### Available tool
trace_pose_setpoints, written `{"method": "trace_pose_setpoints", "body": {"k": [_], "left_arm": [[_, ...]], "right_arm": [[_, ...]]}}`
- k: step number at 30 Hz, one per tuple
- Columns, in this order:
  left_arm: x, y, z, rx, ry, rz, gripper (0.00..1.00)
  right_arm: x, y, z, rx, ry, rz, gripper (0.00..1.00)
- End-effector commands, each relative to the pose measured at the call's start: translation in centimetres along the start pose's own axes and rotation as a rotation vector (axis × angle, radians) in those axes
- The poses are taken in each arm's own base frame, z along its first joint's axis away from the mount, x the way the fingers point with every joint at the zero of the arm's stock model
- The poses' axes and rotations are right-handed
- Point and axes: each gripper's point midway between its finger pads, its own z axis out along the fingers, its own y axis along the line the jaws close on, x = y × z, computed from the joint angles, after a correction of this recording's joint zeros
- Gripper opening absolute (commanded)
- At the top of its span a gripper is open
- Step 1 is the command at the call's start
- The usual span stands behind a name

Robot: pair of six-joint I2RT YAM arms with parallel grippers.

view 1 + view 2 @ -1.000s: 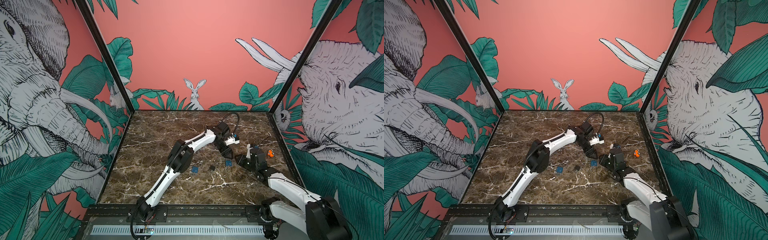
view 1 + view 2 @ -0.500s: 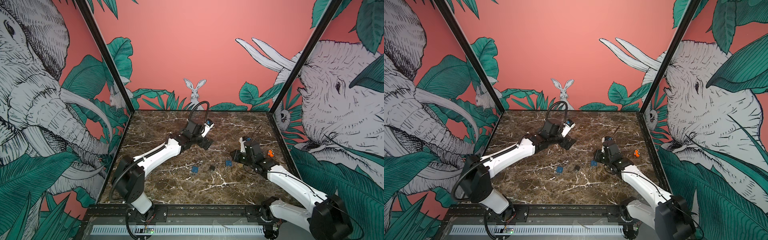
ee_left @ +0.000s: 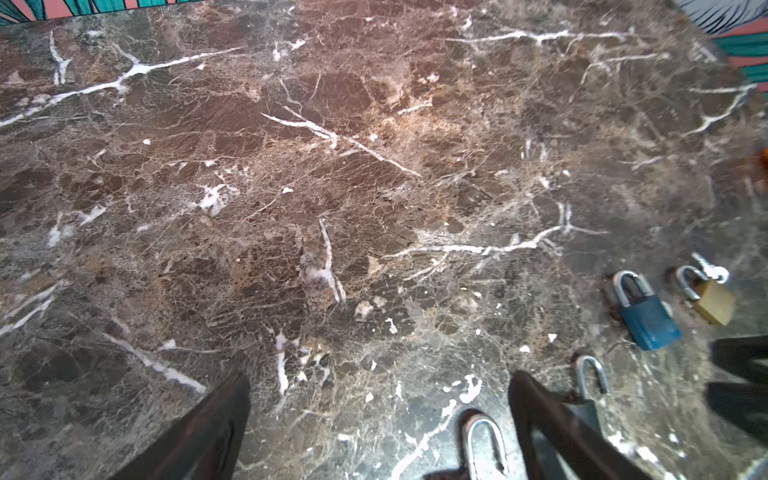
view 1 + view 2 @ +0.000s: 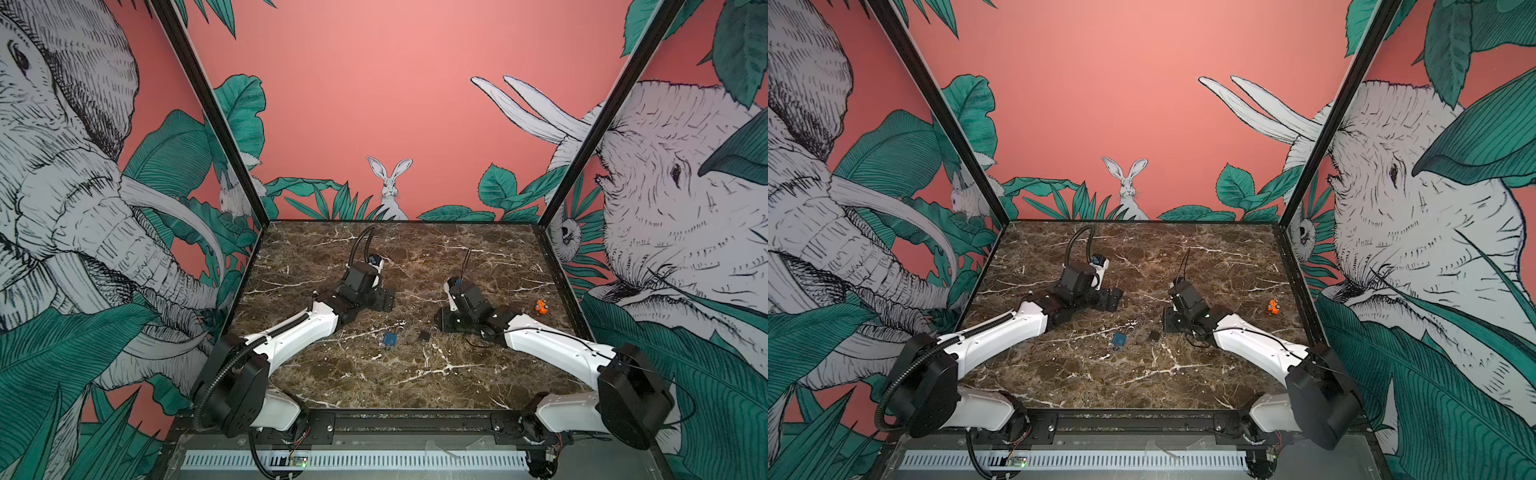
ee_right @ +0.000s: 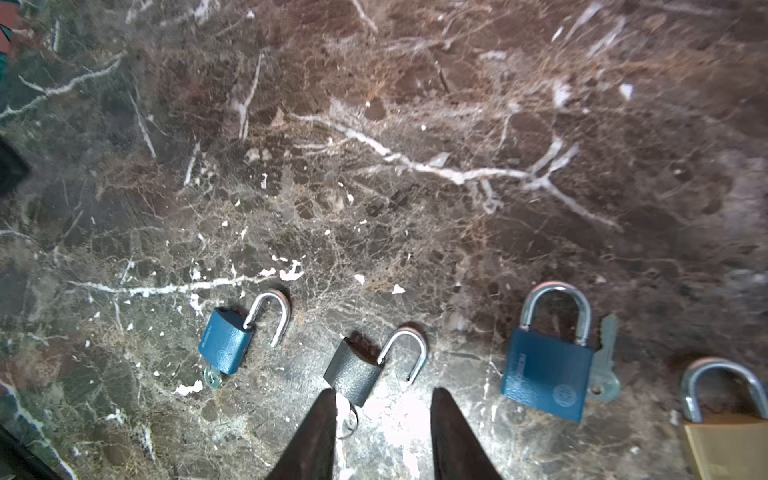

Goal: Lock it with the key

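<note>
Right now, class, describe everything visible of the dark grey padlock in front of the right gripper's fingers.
The dark grey padlock has a textured, painted-looking metal body and a shiny steel shackle, swung open, one end free. It lies flat on the marble table, a key in its base. One of the fingers overlaps the key; contact unclear.

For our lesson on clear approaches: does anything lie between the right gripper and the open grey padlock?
Nothing visible does. In the right wrist view the open right gripper sits short of the grey padlock, whose key lies beside one fingertip. The small blue padlock and large blue padlock lie aside.
</note>
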Motion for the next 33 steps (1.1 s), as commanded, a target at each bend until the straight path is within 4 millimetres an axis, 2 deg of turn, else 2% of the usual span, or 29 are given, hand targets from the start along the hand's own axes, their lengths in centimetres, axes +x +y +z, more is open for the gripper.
{"method": "trace_pose_setpoints", "body": {"k": [1,8,14,16,24,33], "left_arm": [[-2.0,-0.7,-1.2,0.046,-0.083,-0.058,0.98],[-1.3,-0.8,-1.7,0.082,-0.098,-0.091,0.97],[-0.5,0.8,-1.9,0.081,-0.132,-0.179,0.97],[-0.5,1.4,-1.6,0.097,-0.143,-0.221,0.97],[-0.2,1.7,-1.0,0.109,-0.139,-0.209,0.98],[-0.1,0.8,0.2,0.158,-0.123,-0.208,0.97]], "right_arm": [[-0.5,0.9,0.6,0.01,-0.04,0.015,0.39],[1.2,2.6,2.6,0.021,0.013,-0.006,0.47],[1.5,3.2,4.2,0.078,0.069,-0.03,0.51],[2.3,2.8,5.2,0.126,0.101,-0.033,0.52],[3.5,1.9,5.1,0.292,0.141,-0.08,0.55],[4.6,0.9,5.2,0.346,0.174,-0.09,0.55]]}}
